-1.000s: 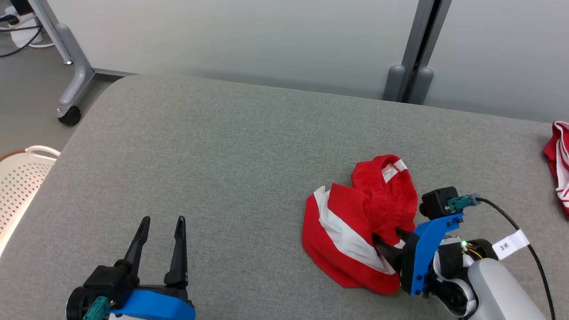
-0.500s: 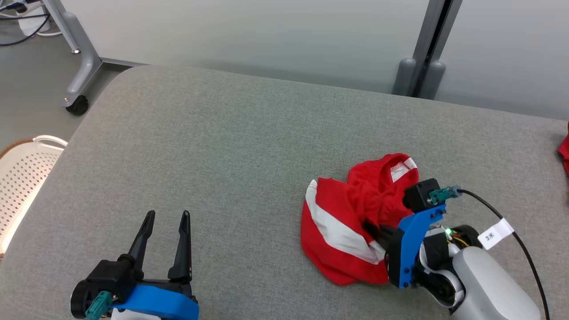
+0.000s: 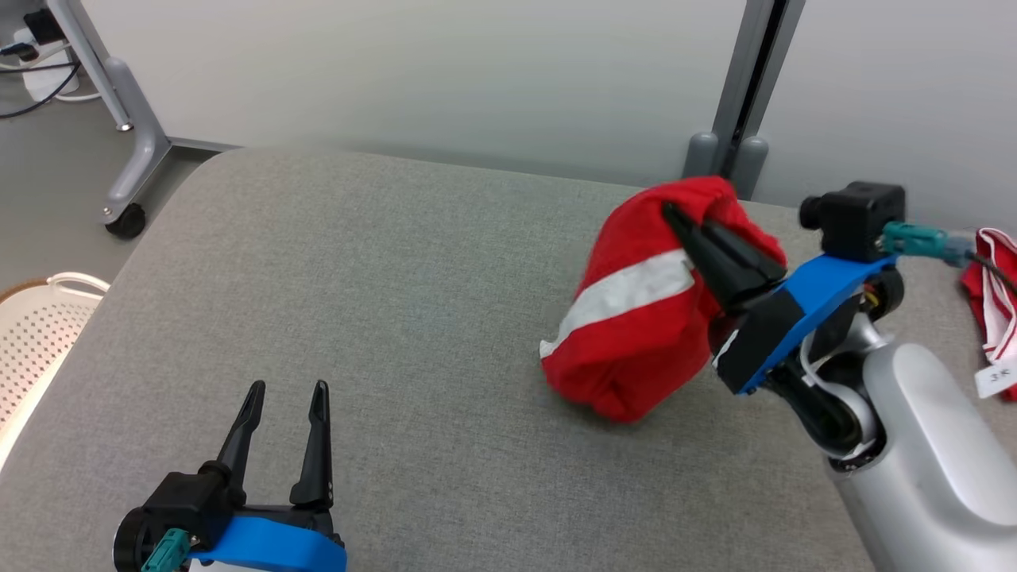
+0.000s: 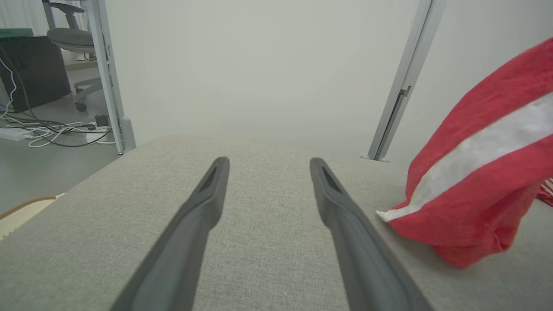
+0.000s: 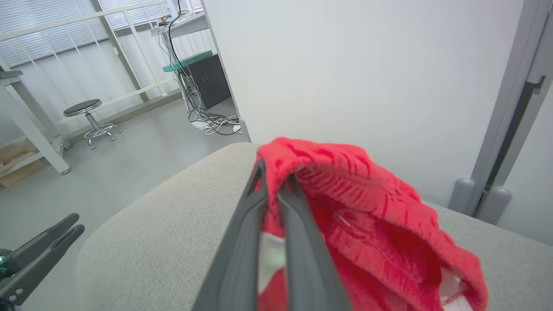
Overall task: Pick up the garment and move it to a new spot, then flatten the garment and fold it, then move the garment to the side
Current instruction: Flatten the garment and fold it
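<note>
The garment (image 3: 643, 318) is red with a white stripe and hangs bunched above the grey table (image 3: 397, 302), its lowest fold close to the surface. My right gripper (image 3: 675, 214) is shut on the garment's upper edge; in the right wrist view the red cloth (image 5: 358, 216) drapes over the closed fingers (image 5: 242, 242). In the left wrist view the garment (image 4: 484, 190) hangs at the right. My left gripper (image 3: 286, 393) stands open near the table's front left with nothing between its fingers (image 4: 203, 207).
A second red and white cloth (image 3: 993, 294) lies at the table's right edge. A white perforated basket (image 3: 36, 334) stands on the floor to the left. A wheeled frame leg (image 3: 131, 143) is at the back left, a grey post (image 3: 735, 95) behind the table.
My right gripper closed on the garment and lifted it up off the table and toward the back. The left gripper stayed open in place. The head view shifted slightly.
</note>
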### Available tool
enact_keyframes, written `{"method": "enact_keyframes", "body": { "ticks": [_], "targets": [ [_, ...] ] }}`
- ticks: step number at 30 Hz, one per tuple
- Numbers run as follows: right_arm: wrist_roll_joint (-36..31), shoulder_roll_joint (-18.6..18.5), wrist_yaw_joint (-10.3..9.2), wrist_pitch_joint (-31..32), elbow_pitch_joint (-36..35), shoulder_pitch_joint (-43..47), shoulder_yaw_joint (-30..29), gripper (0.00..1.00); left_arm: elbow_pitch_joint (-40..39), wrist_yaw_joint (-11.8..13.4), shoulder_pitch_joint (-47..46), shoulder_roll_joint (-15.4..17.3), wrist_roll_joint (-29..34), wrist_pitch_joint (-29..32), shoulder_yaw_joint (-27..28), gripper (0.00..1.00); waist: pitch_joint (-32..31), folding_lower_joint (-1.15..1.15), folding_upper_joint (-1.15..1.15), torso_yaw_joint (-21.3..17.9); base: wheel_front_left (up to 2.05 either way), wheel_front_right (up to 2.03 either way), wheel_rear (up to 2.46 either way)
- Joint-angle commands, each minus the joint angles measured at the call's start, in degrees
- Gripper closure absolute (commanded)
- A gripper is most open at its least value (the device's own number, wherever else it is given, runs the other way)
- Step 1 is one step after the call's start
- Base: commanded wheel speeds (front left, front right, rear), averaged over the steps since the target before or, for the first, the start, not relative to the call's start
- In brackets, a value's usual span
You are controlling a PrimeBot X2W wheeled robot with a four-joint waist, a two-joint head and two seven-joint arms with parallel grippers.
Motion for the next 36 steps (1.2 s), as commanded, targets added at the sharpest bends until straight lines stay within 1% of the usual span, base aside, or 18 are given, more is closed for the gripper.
{"method": "enact_keyframes", "body": {
  "ticks": [1,5,9,12,13,14,15,16,19,21,24,27,28,29,30,32,36],
  "targets": [
    [-0.8,-0.6,0.02,-0.4,-2.0,-1.2,-1.2,1.0,-0.3,0.2,0.3,0.3,0.1,-0.2,0.0,0.0,-0.6,0.0,0.0,-0.6,0.0,0.0,0.0],
    [-5.4,-1.9,0.01,0.6,-6.1,-0.9,-5.3,1.0,-0.9,0.4,0.6,0.4,0.3,0.1,-0.5,0.0,-1.4,0.0,0.0,-1.0,0.0,0.0,0.0],
    [-14.1,-2.7,0.01,3.2,-10.2,0.6,-13.2,1.0,-1.3,0.4,0.9,0.4,0.6,0.4,-1.1,0.0,-2.1,0.0,0.0,-0.9,0.0,0.0,0.0],
    [-21.6,-3.3,0.02,6.6,-15.1,2.1,-19.1,1.0,-1.7,0.5,1.2,0.4,0.6,0.5,-1.6,0.0,-2.5,0.0,0.0,-0.4,0.0,0.0,0.0],
    [-21.6,-3.3,0.02,6.6,-15.1,2.1,-19.1,1.0,-1.7,0.5,1.2,0.4,0.6,0.5,-1.6,0.0,-2.5,0.0,0.0,-0.4,0.0,0.0,0.0],
    [-23.6,-2.6,0.02,7.5,-17.3,2.4,-20.6,1.0,-1.8,0.5,1.2,0.4,0.5,0.4,-1.7,0.0,-2.6,0.0,0.0,-0.3,0.0,0.0,0.0],
    [-27.0,-1.6,0.02,9.6,-20.9,3.6,-22.3,1.0,-2.0,0.5,1.3,0.6,0.5,0.4,-1.8,0.0,-2.6,0.0,0.0,0.1,0.0,0.0,0.0],
    [-27.0,-1.6,0.02,9.6,-20.9,3.6,-22.3,1.0,-2.0,0.5,1.3,0.6,0.5,0.4,-1.8,0.0,-2.6,0.0,0.0,0.1,0.0,0.0,0.0],
    [-28.5,0.1,0.02,12.5,-23.6,5.8,-21.4,1.0,-2.4,0.5,1.3,0.6,0.5,0.4,-1.9,0.0,-2.3,0.0,0.0,0.4,0.0,0.0,0.0],
    [-28.3,1.5,0.02,14.0,-22.4,7.6,-19.1,1.0,-2.5,0.5,1.2,0.5,0.4,0.3,-2.0,0.0,-1.9,0.0,0.0,0.7,0.0,0.0,0.0],
    [-26.5,4.1,0.01,14.8,-16.5,10.3,-14.5,1.0,-2.5,0.3,0.6,0.4,0.3,0.3,-2.1,0.0,-1.2,0.0,0.0,0.9,0.0,0.0,0.0],
    [-24.6,6.3,0.01,13.5,-7.3,11.0,-10.5,1.0,-2.3,0.0,-0.3,0.2,0.3,0.2,-2.3,0.0,-0.4,0.0,0.0,1.2,0.0,0.0,0.0],
    [-23.8,7.1,0.02,13.1,-4.4,11.1,-9.7,0.83,-2.3,0.0,-0.6,0.1,0.3,0.2,-2.4,0.0,-0.2,0.0,0.0,1.3,0.0,0.0,0.0],
    [-23.1,7.8,0.02,12.5,-2.0,11.0,-9.0,0.07,-2.2,-0.2,-0.9,0.0,0.4,0.2,-2.6,0.0,0.1,0.0,0.0,1.6,0.0,0.0,0.0],
    [-22.8,8.3,0.02,11.7,-0.2,10.6,-8.2,0.0,-2.0,-0.2,-1.2,0.0,0.4,0.2,-2.7,0.0,0.3,0.0,0.0,1.7,0.0,0.0,0.0],
    [-21.7,8.9,0.01,10.8,2.8,10.6,-6.8,0.0,-1.8,-0.3,-1.6,-0.1,0.5,0.2,-2.9,0.0,0.4,0.0,0.0,1.8,0.0,0.0,0.0],
    [-21.3,9.4,0.01,8.1,5.5,12.1,-5.8,0.0,-1.5,-0.3,-1.9,-0.2,0.7,0.2,-3.2,0.0,0.3,0.0,0.0,1.7,0.0,0.0,0.0]
  ]
}}
